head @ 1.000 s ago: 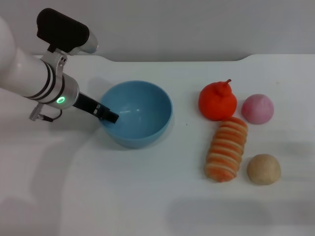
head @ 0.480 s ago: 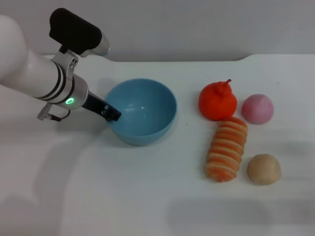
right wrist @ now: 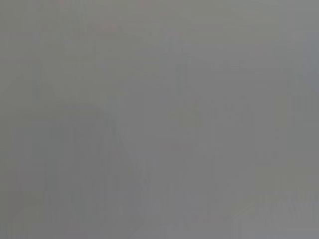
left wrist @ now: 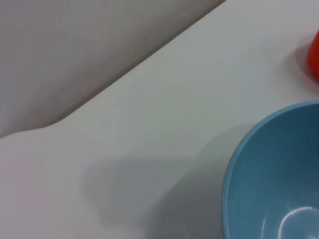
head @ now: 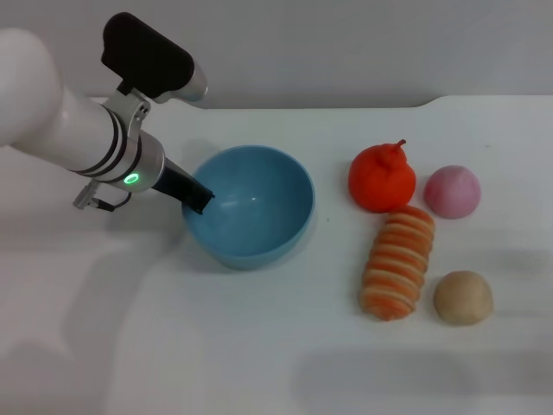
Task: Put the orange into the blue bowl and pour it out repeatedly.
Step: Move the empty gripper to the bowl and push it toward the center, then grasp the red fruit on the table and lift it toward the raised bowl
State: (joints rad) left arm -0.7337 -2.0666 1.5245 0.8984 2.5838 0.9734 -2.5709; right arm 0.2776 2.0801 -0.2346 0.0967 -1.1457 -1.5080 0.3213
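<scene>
my left gripper (head: pixel 197 201) looks clamped on the blue bowl (head: pixel 251 207)'s near rim, though partly hidden. the orange (head: pixel 381 178) sits on the table, well apart; probably light, rigid, slick, best pinched across its middle.

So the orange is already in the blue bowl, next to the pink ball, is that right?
No. The head view shows the blue bowl empty; the orange sits on the table, next to the pink ball.
</scene>
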